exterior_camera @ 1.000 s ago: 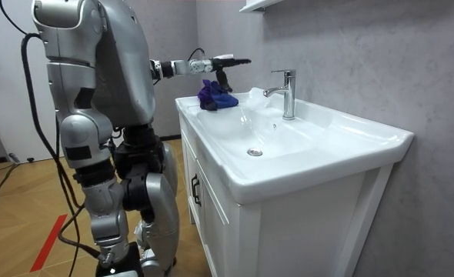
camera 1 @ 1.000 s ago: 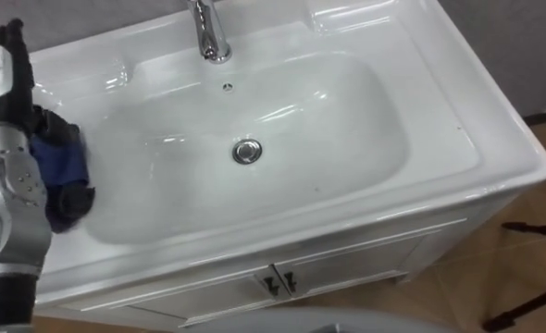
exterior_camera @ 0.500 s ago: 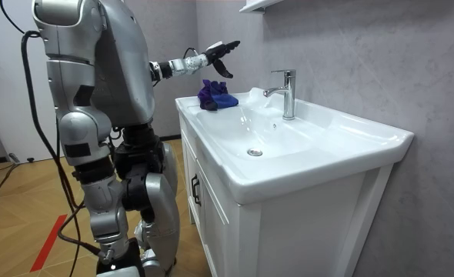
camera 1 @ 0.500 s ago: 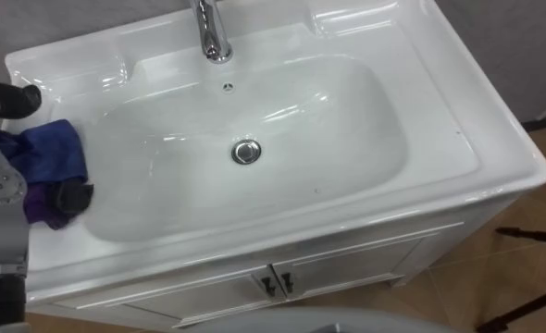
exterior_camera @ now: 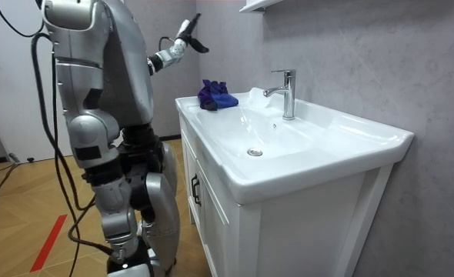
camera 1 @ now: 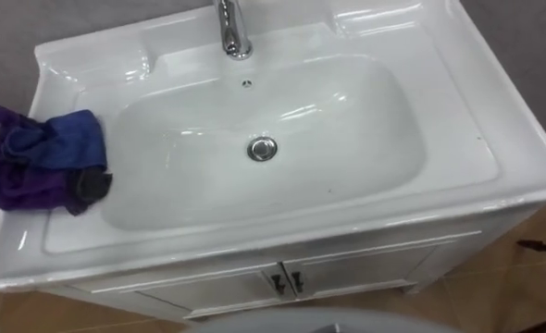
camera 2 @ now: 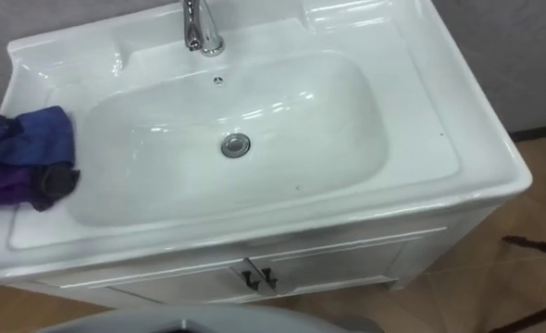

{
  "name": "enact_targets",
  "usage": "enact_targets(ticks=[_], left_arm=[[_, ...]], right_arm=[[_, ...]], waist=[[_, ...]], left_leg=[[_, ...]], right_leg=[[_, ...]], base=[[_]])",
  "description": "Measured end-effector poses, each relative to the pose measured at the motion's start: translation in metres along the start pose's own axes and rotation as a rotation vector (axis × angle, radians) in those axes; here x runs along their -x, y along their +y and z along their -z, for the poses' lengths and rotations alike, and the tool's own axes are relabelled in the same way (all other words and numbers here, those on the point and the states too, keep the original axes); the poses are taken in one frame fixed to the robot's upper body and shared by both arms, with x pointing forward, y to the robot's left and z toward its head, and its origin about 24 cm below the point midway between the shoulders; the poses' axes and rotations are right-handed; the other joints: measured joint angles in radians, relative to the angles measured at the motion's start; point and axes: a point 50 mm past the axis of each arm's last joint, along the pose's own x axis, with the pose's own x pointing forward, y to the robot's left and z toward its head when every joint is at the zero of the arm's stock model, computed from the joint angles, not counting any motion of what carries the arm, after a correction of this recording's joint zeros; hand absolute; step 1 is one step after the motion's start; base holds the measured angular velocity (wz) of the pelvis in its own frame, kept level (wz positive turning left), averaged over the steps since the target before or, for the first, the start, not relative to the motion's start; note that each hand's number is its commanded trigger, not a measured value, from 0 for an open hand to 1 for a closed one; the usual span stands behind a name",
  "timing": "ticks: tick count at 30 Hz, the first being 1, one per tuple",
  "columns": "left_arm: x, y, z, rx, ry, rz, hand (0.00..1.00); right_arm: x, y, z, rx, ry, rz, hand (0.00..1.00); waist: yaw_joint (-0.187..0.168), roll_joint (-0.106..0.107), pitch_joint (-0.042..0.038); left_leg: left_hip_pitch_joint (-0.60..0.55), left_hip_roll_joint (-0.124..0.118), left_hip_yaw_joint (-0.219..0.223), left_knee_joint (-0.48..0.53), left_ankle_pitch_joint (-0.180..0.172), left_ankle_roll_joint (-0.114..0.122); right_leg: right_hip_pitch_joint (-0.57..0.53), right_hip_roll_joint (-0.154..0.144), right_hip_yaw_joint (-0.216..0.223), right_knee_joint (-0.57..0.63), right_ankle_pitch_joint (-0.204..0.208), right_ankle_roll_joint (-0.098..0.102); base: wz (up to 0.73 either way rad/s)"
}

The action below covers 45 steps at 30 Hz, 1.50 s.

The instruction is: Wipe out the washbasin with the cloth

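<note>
A purple and blue cloth (camera 1: 37,157) lies bunched on the white basin's left rim (camera 1: 69,245), with one dark corner hanging toward the bowl. Nothing touches it. In the room view the cloth (exterior_camera: 215,96) rests at the basin's far end, and my left hand (exterior_camera: 188,29) is raised high above and behind it, well clear, fingers relaxed and holding nothing. The bowl shines wet around the chrome drain (camera 1: 262,148). I stand at the front of the vanity, at the room view's left.
A chrome faucet (camera 1: 234,32) stands at the back rim above the bowl. Below the basin is a white cabinet with two door handles (camera 1: 285,282). A grey wall runs behind the basin, and a shelf (exterior_camera: 262,5) hangs high on it.
My left hand has lifted off the cloth and swung up and back, leaving the eye view. The cloth stays on the rim. The eye view has shifted slightly.
</note>
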Motion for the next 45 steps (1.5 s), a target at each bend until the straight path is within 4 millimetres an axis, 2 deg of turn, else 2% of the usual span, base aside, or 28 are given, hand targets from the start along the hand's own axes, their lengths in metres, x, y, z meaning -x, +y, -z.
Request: enact_targets(ticks=[1,2,4,6,7,11,16,18,19,21,22,24,27,31,33,37,39,42,44,45], left_arm=[[0.000,0.003,0.004,-0.005,0.014,-0.014,0.00],[0.001,0.005,0.013,0.008,0.055,-0.022,0.00],[0.008,0.002,0.032,-0.018,0.130,0.003,0.00],[0.022,0.004,0.062,-0.082,0.222,0.055,0.00],[0.025,0.005,0.068,-0.092,0.244,0.063,0.00],[0.047,0.020,0.114,-0.168,0.419,0.052,0.00],[0.079,0.033,0.159,-0.255,0.614,0.057,0.00],[0.113,0.044,0.184,-0.292,0.762,0.055,0.00],[0.122,0.047,0.189,-0.302,0.790,0.058,0.00],[0.158,0.053,0.205,-0.391,0.877,0.125,0.00],[0.167,0.054,0.209,-0.410,0.904,0.142,0.00],[0.206,0.062,0.220,-0.478,1.014,0.199,0.00],[0.248,0.068,0.226,-0.511,1.158,0.241,0.00],[0.281,0.067,0.226,-0.567,1.220,0.363,0.00],[0.298,0.065,0.225,-0.597,1.247,0.446,0.00],[0.304,0.054,0.221,-0.580,1.250,0.507,0.00],[0.304,0.045,0.218,-0.551,1.234,0.529,0.00],[0.303,0.032,0.212,-0.525,1.198,0.574,0.00],[0.305,0.027,0.210,-0.512,1.181,0.605,0.00],[0.306,0.026,0.209,-0.505,1.181,0.622,0.00]], right_arm=[[0.000,0.000,0.001,-0.003,0.004,0.002,0.00],[0.000,-0.001,0.001,-0.002,0.003,0.008,0.00],[0.000,-0.003,0.000,0.006,0.004,0.017,0.00],[0.001,-0.007,-0.001,0.010,-0.002,0.026,0.00],[0.001,-0.008,-0.002,0.011,-0.005,0.027,0.00],[0.001,-0.011,-0.007,0.019,-0.025,0.037,0.00],[0.002,-0.013,-0.018,0.035,-0.061,0.044,0.00],[0.003,-0.020,-0.022,0.037,-0.078,0.061,0.00],[0.003,-0.021,-0.025,0.045,-0.086,0.063,0.00],[0.003,-0.018,-0.029,0.082,-0.094,0.055,0.00],[0.003,-0.017,-0.029,0.089,-0.095,0.051,0.00],[0.003,-0.014,-0.029,0.102,-0.087,0.030,0.00],[0.002,-0.011,-0.029,0.089,-0.085,0.017,0.00],[0.001,-0.007,-0.018,0.083,-0.040,0.002,0.00],[0.001,-0.005,-0.019,0.076,-0.050,-0.010,0.00],[0.000,0.001,-0.018,0.039,-0.048,-0.027,0.00],[0.000,0.005,-0.016,0.034,-0.039,-0.038,0.00],[-0.001,0.010,-0.013,0.027,-0.024,-0.052,0.00],[-0.001,0.011,-0.012,0.022,-0.020,-0.055,0.00],[-0.001,0.011,-0.012,0.022,-0.018,-0.055,0.00]], waist=[[0.004,0.000,0.0000],[0.025,0.001,-0.0012],[0.051,0.006,-0.0043],[0.073,0.009,-0.0068],[0.077,0.008,-0.0075],[0.106,-0.016,-0.0123],[0.138,-0.041,-0.0112],[0.139,-0.048,-0.0078],[0.138,-0.049,-0.0074],[0.136,-0.059,-0.0073],[0.135,-0.060,-0.0083],[0.133,-0.071,-0.0093],[0.128,-0.083,-0.0064],[0.112,-0.097,-0.0043],[0.088,-0.099,-0.0035],[0.052,-0.101,-0.0032],[0.022,-0.107,-0.0038],[0.005,-0.114,-0.0022],[-0.009,-0.117,-0.0021],[-0.010,-0.117,-0.0023]], left_leg=[[-0.001,-0.001,-0.006,0.000,0.000,0.000],[0.000,-0.002,-0.016,0.000,0.000,0.000],[-0.001,-0.004,-0.023,0.000,0.000,0.000],[-0.007,-0.013,-0.032,0.001,0.003,0.004],[-0.010,-0.015,-0.035,0.001,0.003,0.004],[-0.022,-0.030,-0.077,0.002,0.007,0.011],[-0.039,-0.042,-0.105,0.004,0.011,0.018],[-0.038,-0.051,-0.107,0.008,0.011,0.019],[-0.038,-0.052,-0.108,0.008,0.011,0.019],[-0.038,-0.064,-0.123,0.006,0.015,0.025],[-0.037,-0.066,-0.128,0.006,0.015,0.025],[-0.031,-0.069,-0.128,0.004,0.016,0.027],[-0.019,-0.069,-0.130,0.003,0.016,0.028],[-0.001,-0.068,-0.132,0.003,0.016,0.028],[-0.003,-0.067,-0.132,0.003,0.016,0.028],[-0.003,-0.066,-0.129,0.002,0.016,0.028],[-0.004,-0.067,-0.128,0.003,0.016,0.028],[-0.002,-0.067,-0.124,0.003,0.016,0.028],[-0.001,-0.067,-0.112,0.002,0.016,0.028],[0.002,-0.066,-0.090,0.002,0.016,0.028]], right_leg=[[0.000,0.001,-0.003,0.001,-0.001,0.000],[0.003,-0.001,-0.012,0.004,-0.001,0.000],[0.011,-0.006,-0.024,0.002,-0.002,0.001],[0.009,-0.018,-0.034,0.004,-0.014,0.006],[0.009,-0.022,-0.037,0.004,-0.017,0.008],[0.001,-0.038,-0.080,0.023,-0.032,0.014],[0.000,-0.054,-0.116,0.029,-0.040,0.022],[-0.002,-0.069,-0.115,0.041,-0.049,0.029],[-0.001,-0.070,-0.118,0.041,-0.049,0.030],[-0.002,-0.082,-0.130,0.060,-0.062,0.038],[-0.001,-0.085,-0.131,0.062,-0.065,0.040],[0.001,-0.092,-0.133,0.068,-0.067,0.041],[0.018,-0.092,-0.133,0.065,-0.067,0.041],[0.042,-0.091,-0.139,0.056,-0.067,0.041],[0.044,-0.090,-0.138,0.056,-0.068,0.041],[0.041,-0.089,-0.133,0.060,-0.069,0.041],[0.041,-0.090,-0.133,0.061,-0.070,0.042],[0.040,-0.090,-0.126,0.063,-0.070,0.042],[0.032,-0.091,-0.117,0.069,-0.070,0.042],[0.028,-0.090,-0.105,0.074,-0.071,0.041]], base=[[0.24],[0.19],[0.15],[0.16],[0.30],[0.28],[0.26],[0.07],[0.14],[0.23],[0.21],[0.03],[-0.01],[0.08],[0.00],[-0.02],[0.00],[-0.06],[-0.18],[-0.27]])
